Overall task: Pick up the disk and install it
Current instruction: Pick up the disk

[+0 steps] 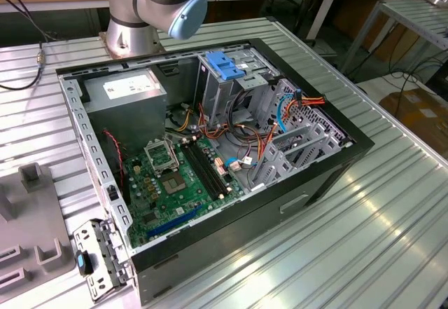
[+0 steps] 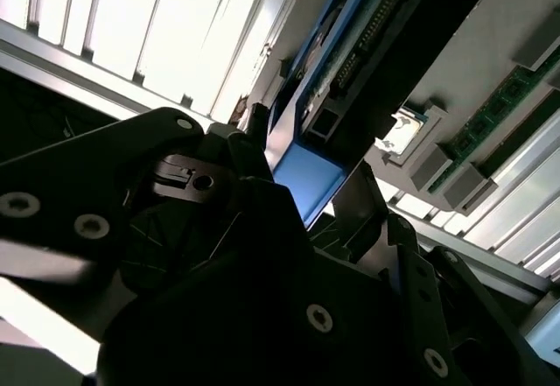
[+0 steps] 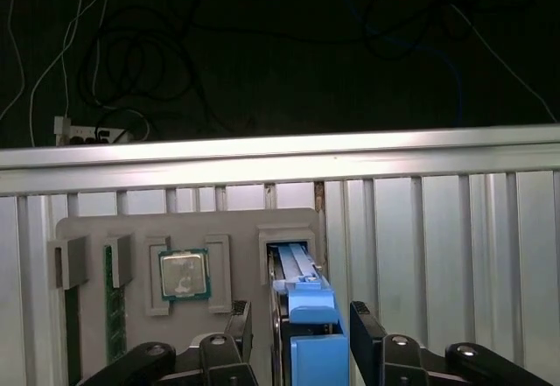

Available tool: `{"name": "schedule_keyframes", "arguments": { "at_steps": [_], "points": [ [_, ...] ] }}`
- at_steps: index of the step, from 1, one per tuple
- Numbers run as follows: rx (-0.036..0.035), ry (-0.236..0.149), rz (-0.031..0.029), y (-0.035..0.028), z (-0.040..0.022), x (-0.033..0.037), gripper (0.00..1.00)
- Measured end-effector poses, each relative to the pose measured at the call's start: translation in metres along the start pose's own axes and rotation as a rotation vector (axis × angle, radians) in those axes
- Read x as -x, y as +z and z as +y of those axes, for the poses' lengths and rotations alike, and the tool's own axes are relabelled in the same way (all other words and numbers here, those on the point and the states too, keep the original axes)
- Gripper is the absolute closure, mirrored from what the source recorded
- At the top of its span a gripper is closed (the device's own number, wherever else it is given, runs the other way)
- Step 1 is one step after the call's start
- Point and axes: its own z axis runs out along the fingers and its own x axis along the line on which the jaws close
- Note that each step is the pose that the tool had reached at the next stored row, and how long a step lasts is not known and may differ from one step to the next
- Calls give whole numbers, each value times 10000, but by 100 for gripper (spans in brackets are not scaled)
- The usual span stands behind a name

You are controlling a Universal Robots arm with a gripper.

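Observation:
The disk [image 3: 308, 298] stands on edge in a slot of a grey holder tray [image 3: 140, 228], its blue rail facing the camera. My gripper [image 3: 302, 332] straddles it, one black finger [image 3: 241, 329] on each side, with a narrow gap showing between each finger and the disk, so it looks open. In the second wrist view the disk [image 2: 367, 36] runs between the fingers of the gripper [image 2: 311, 174], its connector edge and blue rail visible. The open computer case [image 1: 329, 176] lies on the table in the exterior view, with the arm's base [image 1: 150, 8] behind it.
The holder tray also carries a processor chip [image 3: 184, 274] and memory sticks [image 3: 112, 303]. Inside the case sit a drive cage with a blue handle [image 1: 227, 67], a grey power-supply box [image 1: 129, 88], a green motherboard [image 1: 175, 179] and loose cables [image 1: 294, 106]. A ribbed metal tabletop [image 1: 364, 239] surrounds it.

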Motion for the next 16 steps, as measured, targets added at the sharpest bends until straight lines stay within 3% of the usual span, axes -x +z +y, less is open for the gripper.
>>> {"name": "schedule_keyframes", "arguments": {
  "at_steps": [10, 12, 13, 16],
  "points": [
    [3, 0, 2, 15, 1, 24, 44],
    [2, 0, 2, 17, 1, 24, 45],
    [3, 0, 2, 18, 1, 24, 52],
    [2, 0, 2, 19, 1, 23, 52]
  ]
}}
